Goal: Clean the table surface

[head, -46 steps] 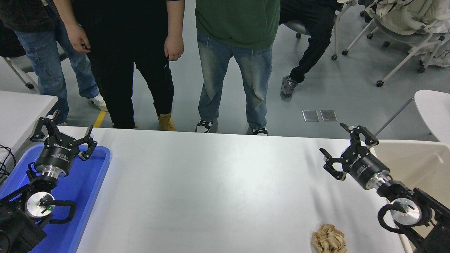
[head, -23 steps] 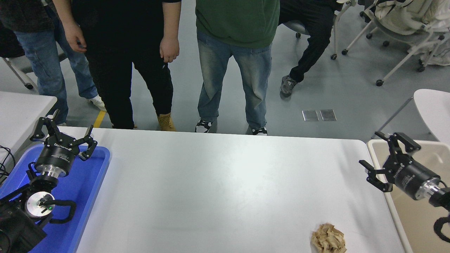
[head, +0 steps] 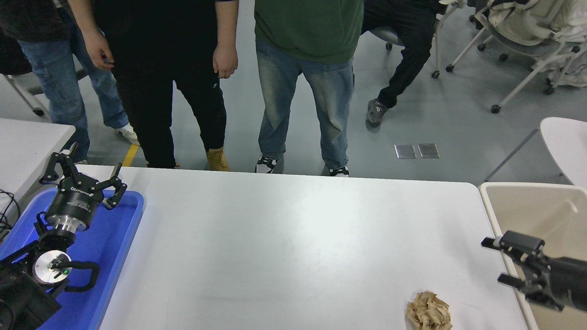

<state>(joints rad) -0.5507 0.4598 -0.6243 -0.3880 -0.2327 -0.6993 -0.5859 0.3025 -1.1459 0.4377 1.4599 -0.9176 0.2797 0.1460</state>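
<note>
Head view, white table surface, crumpled paper

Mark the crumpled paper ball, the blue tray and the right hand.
crumpled paper ball (head: 428,311), head view, middle of the wad.
blue tray (head: 120,238), head view, bare floor near its right wall.
right hand (head: 495,259), head view, between its fingertips.

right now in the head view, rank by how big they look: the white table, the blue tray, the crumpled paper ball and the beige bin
1. White table, by far the largest.
2 and 3. Blue tray and beige bin: too unsure to rank, both cut off by the picture's edges and partly hidden by arms.
4. Crumpled paper ball, smallest.
</note>
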